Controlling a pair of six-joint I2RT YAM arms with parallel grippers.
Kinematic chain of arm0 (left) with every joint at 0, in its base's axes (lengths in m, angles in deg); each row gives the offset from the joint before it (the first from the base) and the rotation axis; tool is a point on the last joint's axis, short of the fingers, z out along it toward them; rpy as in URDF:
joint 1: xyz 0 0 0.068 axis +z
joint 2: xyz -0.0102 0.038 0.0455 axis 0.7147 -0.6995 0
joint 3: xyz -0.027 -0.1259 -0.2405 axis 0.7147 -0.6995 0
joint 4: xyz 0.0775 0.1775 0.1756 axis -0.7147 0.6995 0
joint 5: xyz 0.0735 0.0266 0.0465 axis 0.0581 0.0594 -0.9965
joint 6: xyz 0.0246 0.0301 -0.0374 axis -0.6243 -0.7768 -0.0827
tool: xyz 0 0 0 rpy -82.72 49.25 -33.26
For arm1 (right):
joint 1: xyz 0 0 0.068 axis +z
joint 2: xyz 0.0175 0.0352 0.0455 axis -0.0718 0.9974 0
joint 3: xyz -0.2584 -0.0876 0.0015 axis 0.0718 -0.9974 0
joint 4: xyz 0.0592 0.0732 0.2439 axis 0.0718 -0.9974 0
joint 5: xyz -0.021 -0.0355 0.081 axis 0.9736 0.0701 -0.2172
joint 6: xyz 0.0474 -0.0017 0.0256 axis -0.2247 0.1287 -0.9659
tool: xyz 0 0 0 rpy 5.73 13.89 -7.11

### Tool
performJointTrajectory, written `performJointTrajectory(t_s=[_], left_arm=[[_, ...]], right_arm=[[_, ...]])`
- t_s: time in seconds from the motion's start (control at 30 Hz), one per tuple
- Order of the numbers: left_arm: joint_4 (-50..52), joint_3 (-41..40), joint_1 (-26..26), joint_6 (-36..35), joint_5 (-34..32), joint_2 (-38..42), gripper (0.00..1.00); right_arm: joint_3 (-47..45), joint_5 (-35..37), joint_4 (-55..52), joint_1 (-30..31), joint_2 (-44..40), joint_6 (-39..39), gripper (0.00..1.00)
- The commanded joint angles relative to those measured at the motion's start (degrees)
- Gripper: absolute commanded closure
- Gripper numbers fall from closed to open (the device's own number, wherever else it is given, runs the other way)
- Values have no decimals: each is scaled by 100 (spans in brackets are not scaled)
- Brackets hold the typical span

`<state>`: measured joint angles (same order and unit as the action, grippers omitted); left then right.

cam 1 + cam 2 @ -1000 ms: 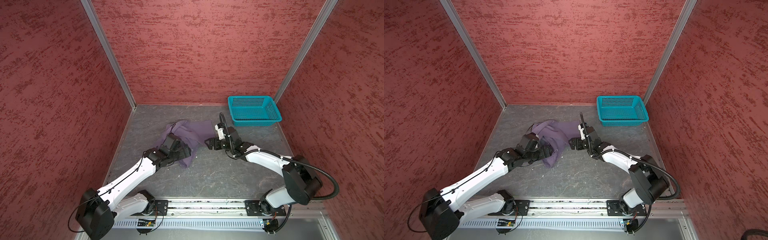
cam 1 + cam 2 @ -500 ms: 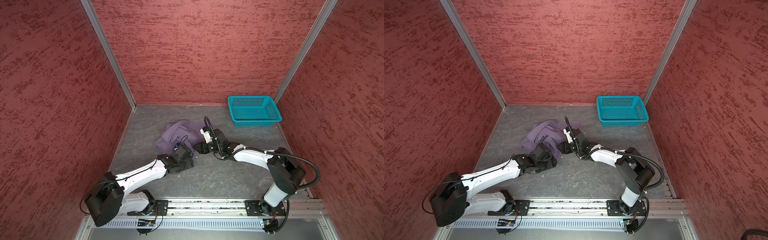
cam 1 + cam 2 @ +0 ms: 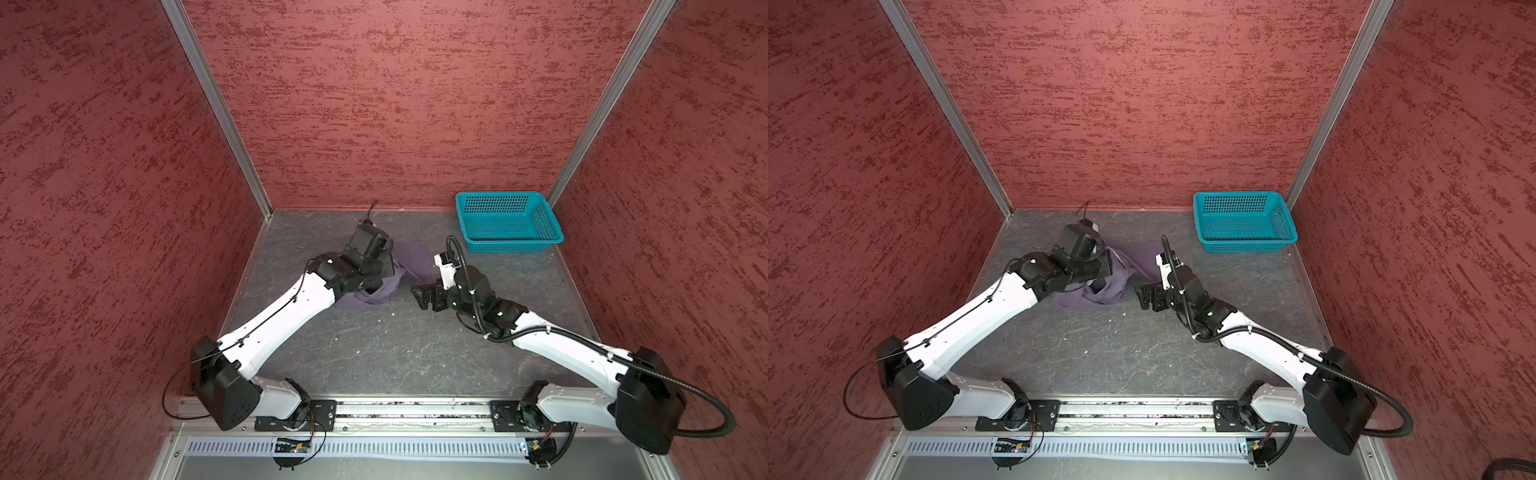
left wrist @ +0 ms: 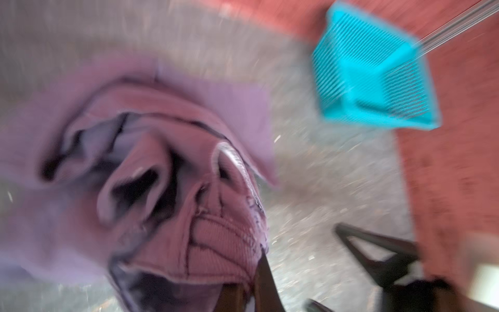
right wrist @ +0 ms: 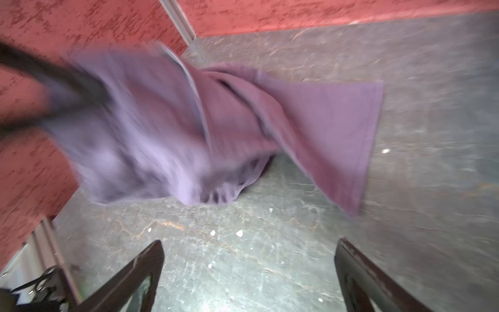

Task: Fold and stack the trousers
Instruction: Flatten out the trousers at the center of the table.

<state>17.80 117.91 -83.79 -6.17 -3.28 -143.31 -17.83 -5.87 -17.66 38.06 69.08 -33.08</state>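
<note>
The purple trousers [image 3: 409, 257] [image 3: 1138, 255] lie crumpled at mid-floor, one flat leg spread toward the basket. My left gripper [image 3: 384, 270] [image 3: 1105, 266] is shut on a ribbed fold of the trousers [image 4: 210, 237], and that bunch hangs lifted off the floor. In the blurred left wrist view its fingers [image 4: 263, 281] pinch the cloth edge. My right gripper [image 3: 424, 293] [image 3: 1148, 297] stands open low over bare floor, just right of the heap and apart from it. The right wrist view shows its fingers [image 5: 359, 270] wide apart, with the trousers [image 5: 216, 121] ahead.
A teal perforated basket [image 3: 511, 247] [image 3: 1241, 246] [image 4: 372, 81] stands at the back right corner. Red walls close in the left, rear and right sides. Grey floor [image 3: 395, 353] stretches between the heap and the front rail.
My left gripper shut on the trousers' near edge and drew it up and toward the back. My right gripper rose a little, open wide.
</note>
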Motion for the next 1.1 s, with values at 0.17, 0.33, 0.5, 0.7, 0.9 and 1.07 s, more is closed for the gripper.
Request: performJointTrajectory(t_s=[0.17, 0.33, 0.5, 0.7, 0.9, 1.07], left_arm=[[474, 1203, 393, -855, -159, 1601, 100], [840, 1266, 817, -916, -497, 2134, 100], [1179, 1240, 1246, -928, -482, 2280, 100], [1184, 1251, 1647, -938, -43, 2149, 100], [1195, 1528, 2049, -952, 451, 2000, 100], [1268, 1792, 2428, -961, 733, 1932, 100]], right_arm=[[965, 633, -68, -32, -22, 865, 1], [1606, 42, 55, -41, 31, 1370, 14], [1879, -618, 207, -50, 8, 1534, 26], [2221, -1653, -244, -47, 581, 1168, 35], [1798, -2229, -157, 228, 1276, 507, 21], [1097, -1843, -255, 772, 1688, 346, 13]])
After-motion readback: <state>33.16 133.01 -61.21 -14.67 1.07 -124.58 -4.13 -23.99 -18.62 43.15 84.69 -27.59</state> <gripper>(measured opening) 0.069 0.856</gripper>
